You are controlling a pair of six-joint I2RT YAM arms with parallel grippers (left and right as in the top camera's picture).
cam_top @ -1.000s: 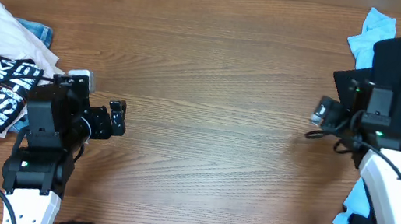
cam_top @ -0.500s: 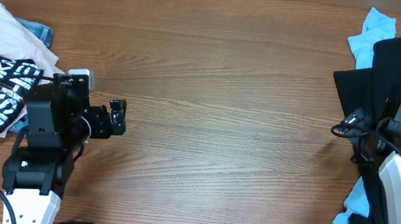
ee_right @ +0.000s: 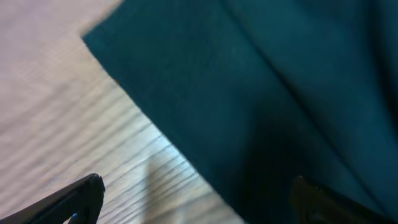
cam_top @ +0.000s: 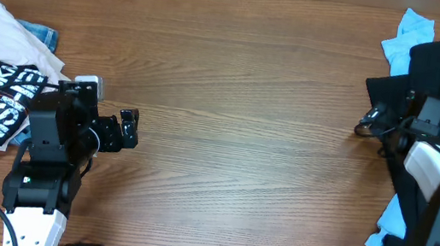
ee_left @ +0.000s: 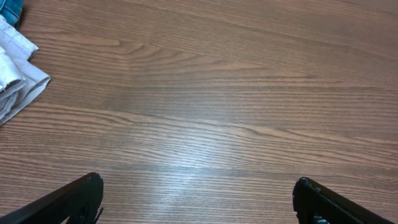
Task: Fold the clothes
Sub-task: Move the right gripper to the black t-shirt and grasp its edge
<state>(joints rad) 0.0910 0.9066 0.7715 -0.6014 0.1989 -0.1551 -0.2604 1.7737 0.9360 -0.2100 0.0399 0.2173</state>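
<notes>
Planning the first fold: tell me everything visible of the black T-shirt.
The black T-shirt is plain, soft dark cloth, unfolded and crumpled in a long heap at the table's right edge. It lies over the light blue T-shirt, which peeks out at top and bottom. One corner lies flat on the wood under the open right gripper; contact cannot be told.

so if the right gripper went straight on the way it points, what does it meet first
Most likely the black T-shirt: the wrist view shows the open right gripper aimed at its edge, bare table just beside it. The blur leaves depth unclear.
</notes>
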